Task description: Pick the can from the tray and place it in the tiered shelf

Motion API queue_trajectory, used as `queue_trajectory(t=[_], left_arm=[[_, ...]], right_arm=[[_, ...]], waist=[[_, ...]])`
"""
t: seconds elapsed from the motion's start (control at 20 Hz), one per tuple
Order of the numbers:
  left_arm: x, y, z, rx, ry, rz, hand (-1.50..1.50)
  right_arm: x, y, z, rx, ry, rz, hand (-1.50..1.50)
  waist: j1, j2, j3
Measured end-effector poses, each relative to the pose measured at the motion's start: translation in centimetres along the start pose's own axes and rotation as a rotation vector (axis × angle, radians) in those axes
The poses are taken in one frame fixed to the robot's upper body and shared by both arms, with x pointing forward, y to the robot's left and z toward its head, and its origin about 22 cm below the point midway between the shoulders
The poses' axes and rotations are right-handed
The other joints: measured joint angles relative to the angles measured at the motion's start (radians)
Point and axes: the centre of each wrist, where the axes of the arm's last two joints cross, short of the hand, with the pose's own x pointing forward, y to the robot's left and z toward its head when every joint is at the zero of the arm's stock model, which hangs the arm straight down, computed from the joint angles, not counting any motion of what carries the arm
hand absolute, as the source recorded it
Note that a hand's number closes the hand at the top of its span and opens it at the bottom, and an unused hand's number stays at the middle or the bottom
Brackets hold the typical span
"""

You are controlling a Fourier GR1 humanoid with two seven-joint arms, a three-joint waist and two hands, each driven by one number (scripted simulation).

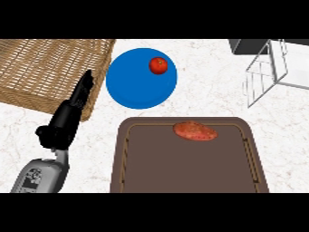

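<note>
A brown tray (190, 172) lies on the counter at the lower middle. At its far edge sits a flat, lumpy reddish-orange object (195, 131); I see no can on the tray. The tiered shelf (266, 72), a white wire frame with a pale deck, stands at the top right, partly cut off by the view's edge. My left hand (63, 121) is at the left of the tray, open, with straight fingers pointing up toward the wicker basket and holding nothing. My right hand does not show.
A wicker basket (36, 68) fills the top left corner. Between it and the shelf lies a blue plate (137, 84) with a small red tomato-like fruit (158, 65) on it. White marble counter (210, 99) surrounds everything.
</note>
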Motion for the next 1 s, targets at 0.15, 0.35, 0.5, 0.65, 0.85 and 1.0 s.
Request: queue_trajectory(t=[0.15,0.35,0.5,0.65,0.85,1.0], left_arm=[[0.2,-0.3,-0.1,0.006,0.012,-0.005,0.0],[0.0,-0.1,-0.1,0.0,0.006,-0.004,0.0],[0.1,0.0,-0.1,-0.001,0.01,-0.005,0.0],[0.1,0.4,0.0,0.005,0.007,-0.004,0.0],[0.2,0.6,0.0,0.011,0.016,-0.007,0.0],[0.1,0.7,0.1,0.014,0.017,-0.009,0.0]], right_arm=[[0.2,-0.3,-0.1,0.013,0.015,-0.065,-1.5],[1.6,-1.0,0.0,0.046,0.015,-0.138,-1.5],[2.1,-2.0,-0.7,0.062,0.015,-0.185,-1.5],[2.7,-3.1,-1.1,0.039,0.031,-0.252,-1.5],[3.4,-6.0,-2.4,-0.043,0.086,-0.399,-1.5],[2.8,-8.9,-3.3,-0.109,0.133,-0.441,-1.5]], waist=[[-0.001,0.0,-0.001],[-0.002,-0.002,-0.001],[0.0,-0.001,-0.002],[-0.001,0.0,-0.002],[-0.007,-0.001,-0.003],[-0.013,-0.003,-0.003]])
